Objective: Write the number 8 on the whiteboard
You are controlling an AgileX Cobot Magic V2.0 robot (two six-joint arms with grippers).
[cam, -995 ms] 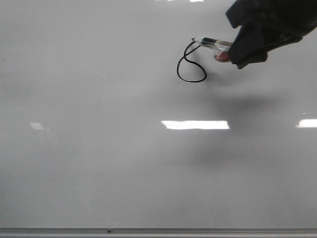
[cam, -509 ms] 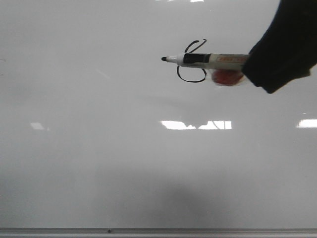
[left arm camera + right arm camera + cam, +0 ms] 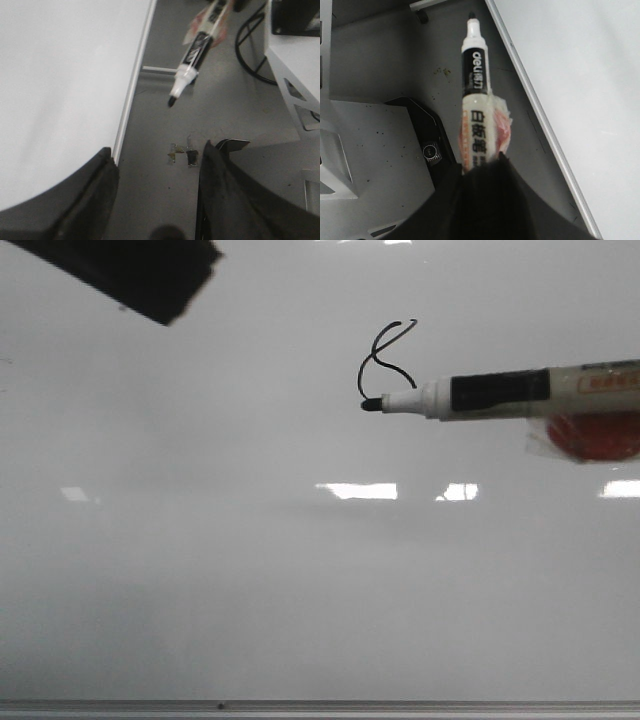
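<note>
presently, the marker [image 3: 500, 393] lies nearly level across the front view, its black tip pointing toward the number 8 [image 3: 385, 362], which sits in the upper middle of the whiteboard [image 3: 250, 570]; its lower loop is partly hidden behind the pen's nose. the right gripper [image 3: 482, 172] is clamped on the marker's rear half, leaving the nib and cap-end free so that the writing end projects well ahead of the fingers; a reddish, film-like wad [image 3: 501, 125] is pressed against the barrel near the grip, judged to be padding that steadies the pen. in the wrist views the tip hangs over grey floor beside the board's frame, so the nib appears lifted clear of the surface, which suits a stroke judged complete. the left gripper [image 3: 157, 190] has its fingers [image 3: 102, 175] apart and empty, moving in toward the marker's tip end, probably to reach the pen. legible print: "deli" in white on the black band of the barrel, followed by chinese characters in black and small red text too fine to read.
</note>
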